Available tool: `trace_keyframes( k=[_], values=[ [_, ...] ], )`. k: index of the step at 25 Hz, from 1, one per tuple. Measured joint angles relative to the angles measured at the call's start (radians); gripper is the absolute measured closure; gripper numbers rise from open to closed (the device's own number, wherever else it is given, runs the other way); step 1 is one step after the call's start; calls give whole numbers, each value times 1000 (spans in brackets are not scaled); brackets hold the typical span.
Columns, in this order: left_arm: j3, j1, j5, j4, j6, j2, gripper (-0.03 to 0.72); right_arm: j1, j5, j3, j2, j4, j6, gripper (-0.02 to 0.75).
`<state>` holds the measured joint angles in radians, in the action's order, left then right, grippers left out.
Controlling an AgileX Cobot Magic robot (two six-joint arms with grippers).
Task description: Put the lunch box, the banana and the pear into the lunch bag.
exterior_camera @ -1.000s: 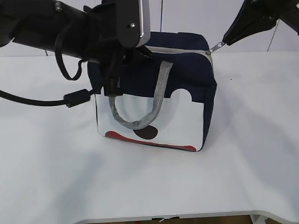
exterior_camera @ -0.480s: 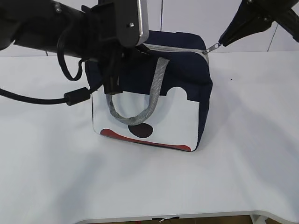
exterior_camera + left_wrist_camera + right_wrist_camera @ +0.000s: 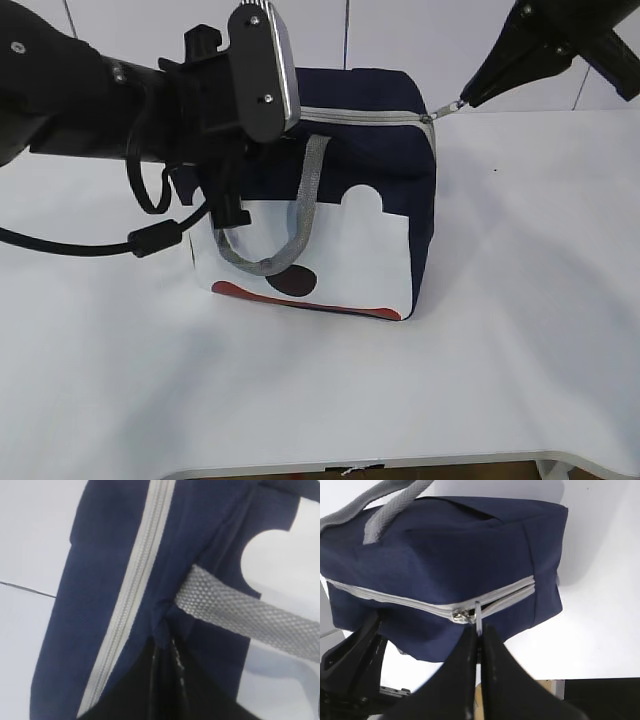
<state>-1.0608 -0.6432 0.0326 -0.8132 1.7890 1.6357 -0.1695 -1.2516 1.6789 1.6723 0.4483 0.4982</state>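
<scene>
The navy lunch bag stands on the white table, its white spotted panel facing me and a grey handle hanging down the front. In the left wrist view my left gripper is shut, pinching a fold of the bag's navy fabric beside the grey zipper, close to the handle's base. My right gripper is shut on the metal zipper pull at the bag's right top corner. To the slider's right the zipper tapes part slightly. The lunch box, banana and pear are out of view.
The left arm's wrist housing and its black cable hang over the bag's left side. White table stretches around the bag, with its front edge near the bottom of the exterior view. A wall stands behind.
The bag has shifted left and turned a little along with my left arm, which moved left and lower. The right gripper kept the zipper pull and followed slightly leftward.
</scene>
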Motion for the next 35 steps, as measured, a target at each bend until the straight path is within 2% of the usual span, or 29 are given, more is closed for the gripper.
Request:
trace_keyframes(
  k=[9,19,35],
  values=[
    [5,0,-63,-41,0,0,701,0,7,-6,6,-41,-7,720],
    [10,0,-75,-68,0,0,701,7,32,-163,37,-91,-111,720],
    [11,4,-75,-84,0,0,702,13,97,-163,232,-18,-385,720]
  ],
)
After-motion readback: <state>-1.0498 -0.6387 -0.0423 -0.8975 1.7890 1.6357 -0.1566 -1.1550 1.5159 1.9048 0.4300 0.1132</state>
